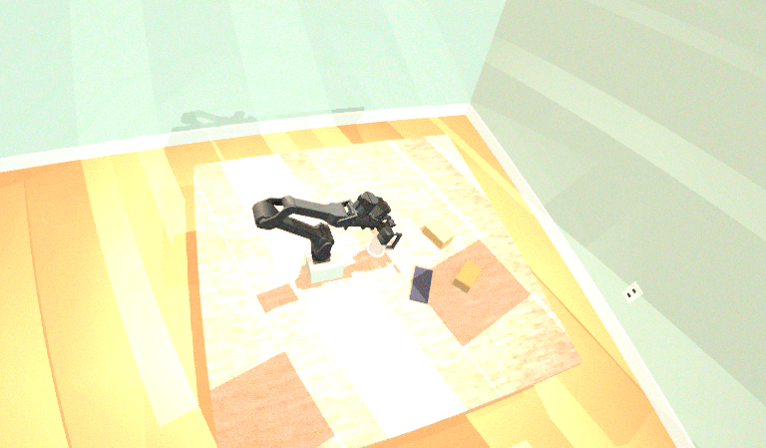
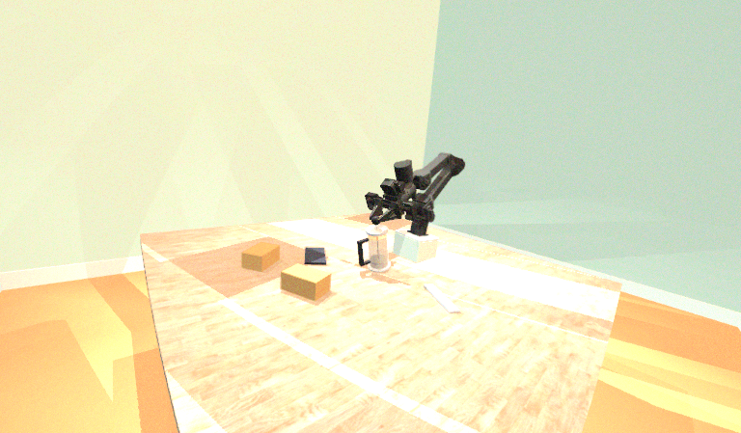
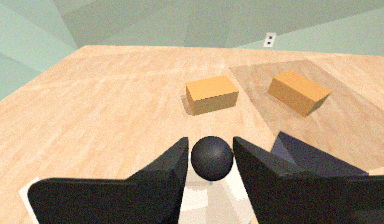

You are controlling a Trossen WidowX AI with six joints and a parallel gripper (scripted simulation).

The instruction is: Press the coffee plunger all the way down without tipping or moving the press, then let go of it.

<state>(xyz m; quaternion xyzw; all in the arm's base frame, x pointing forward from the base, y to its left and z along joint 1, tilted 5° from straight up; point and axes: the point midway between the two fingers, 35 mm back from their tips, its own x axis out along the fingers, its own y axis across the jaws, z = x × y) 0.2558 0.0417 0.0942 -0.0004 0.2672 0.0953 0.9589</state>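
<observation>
Looks like the letting-go stage. The coffee press (image 2: 376, 249) stands upright about mid-table, just beside the arm's base (image 2: 416, 247), and its plunger knob (image 3: 212, 158) seems fully down. The gripper (image 3: 210, 141) is slightly spread around the knob, not pinching it. Next it should open wider and lift straight up. Two orange blocks (image 3: 212, 94) and a dark slab (image 3: 310, 156) sit off toward one edge, not blocking anything.

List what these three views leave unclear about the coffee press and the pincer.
- Plunger depth: in the wrist view the knob and pincer hide the rod; in the exterior view the French press is too small.
- Top view: the press is pale, tiny and partly under the pincer.
- Dark flat slab: in the wrist view a finger cuts it off.
</observation>
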